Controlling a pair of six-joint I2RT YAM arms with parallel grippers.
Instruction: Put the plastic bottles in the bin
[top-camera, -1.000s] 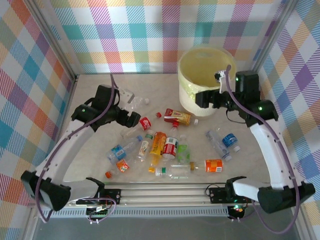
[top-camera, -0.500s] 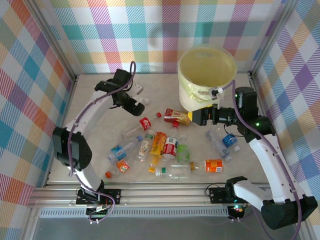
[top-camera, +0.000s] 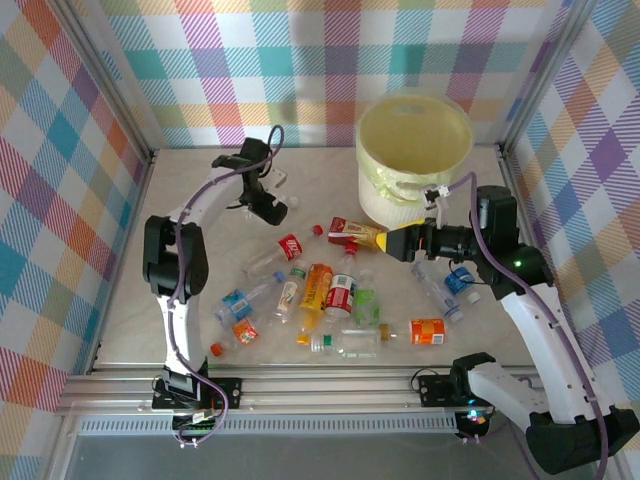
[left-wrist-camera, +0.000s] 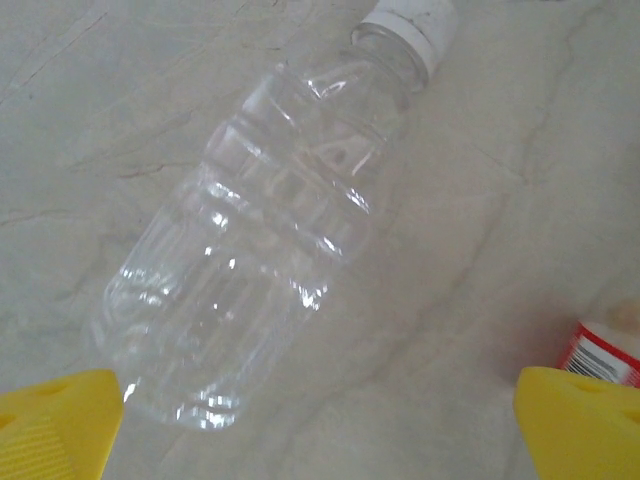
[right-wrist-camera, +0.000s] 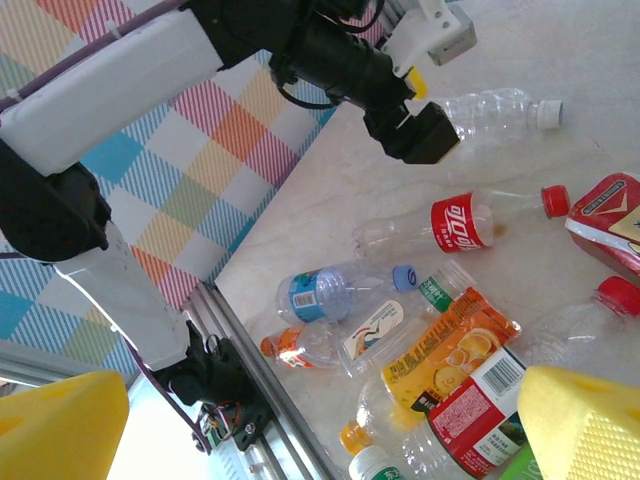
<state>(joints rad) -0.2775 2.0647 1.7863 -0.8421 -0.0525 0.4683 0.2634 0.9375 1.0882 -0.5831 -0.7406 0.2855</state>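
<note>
One clear bottle (left-wrist-camera: 270, 250), red-labelled bottle (left-wrist-camera: 605, 352) cropped

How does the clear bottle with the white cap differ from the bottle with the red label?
The white-capped bottle has no label; the red-labelled bottle wears a red band around its middle. The white-capped bottle's cap is white, the red-labelled bottle's cap is red. Both are clear plastic and lie on their sides on the table.

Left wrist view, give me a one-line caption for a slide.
Open left hand poised over a clear, white-capped plastic bottle lying on the pale table.
</note>
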